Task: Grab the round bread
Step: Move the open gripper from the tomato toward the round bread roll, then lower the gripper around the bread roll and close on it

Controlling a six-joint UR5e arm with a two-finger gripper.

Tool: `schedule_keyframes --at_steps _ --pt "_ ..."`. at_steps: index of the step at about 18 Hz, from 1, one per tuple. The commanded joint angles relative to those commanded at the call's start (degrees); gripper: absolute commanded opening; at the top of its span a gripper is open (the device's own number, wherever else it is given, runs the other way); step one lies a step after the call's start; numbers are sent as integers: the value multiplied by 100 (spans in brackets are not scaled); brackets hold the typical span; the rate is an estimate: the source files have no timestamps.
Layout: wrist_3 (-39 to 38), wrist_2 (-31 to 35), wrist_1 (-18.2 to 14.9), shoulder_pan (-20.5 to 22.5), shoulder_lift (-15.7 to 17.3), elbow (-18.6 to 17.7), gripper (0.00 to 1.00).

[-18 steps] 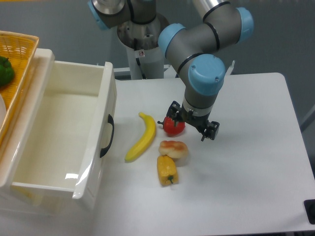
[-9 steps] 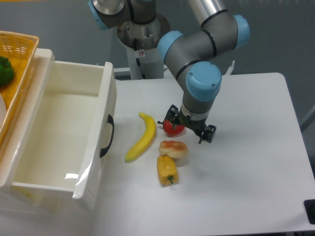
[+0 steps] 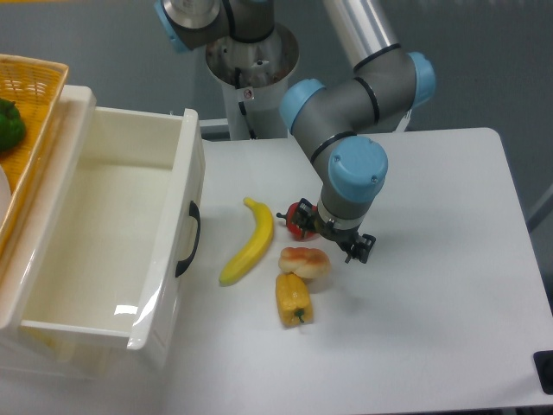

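Observation:
The round bread point(image 3: 305, 262) lies on the white table point(image 3: 432, 285), a small bun with an orange-brown top and a pale underside. My gripper point(image 3: 332, 237) hangs just above and to the right of it, its fingers spread open and holding nothing. One fingertip point(image 3: 363, 249) shows to the bun's right; the other is near the red tomato point(image 3: 298, 220), which the gripper partly covers. A yellow bell pepper point(image 3: 292, 299) touches the bun's front side.
A yellow banana point(image 3: 249, 242) lies left of the bun. An open white drawer point(image 3: 112, 251) fills the left side, with a woven basket point(image 3: 30, 130) holding a green vegetable point(image 3: 9, 124) beyond it. The arm's base point(image 3: 251, 78) stands at the table's back edge.
The gripper has moved left and down toward the bun, now covering more of the tomato. The bun, pepper and banana have not moved.

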Motion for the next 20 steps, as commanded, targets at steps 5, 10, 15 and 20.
schedule_keyframes --at_steps 5,10,15,20 --pt "402 -298 0 -53 -88 26 100" --pt "1124 -483 0 -53 -159 70 100" --pt "1511 -466 -17 -44 -229 70 100" --pt "1529 -466 0 -53 -334 70 100"
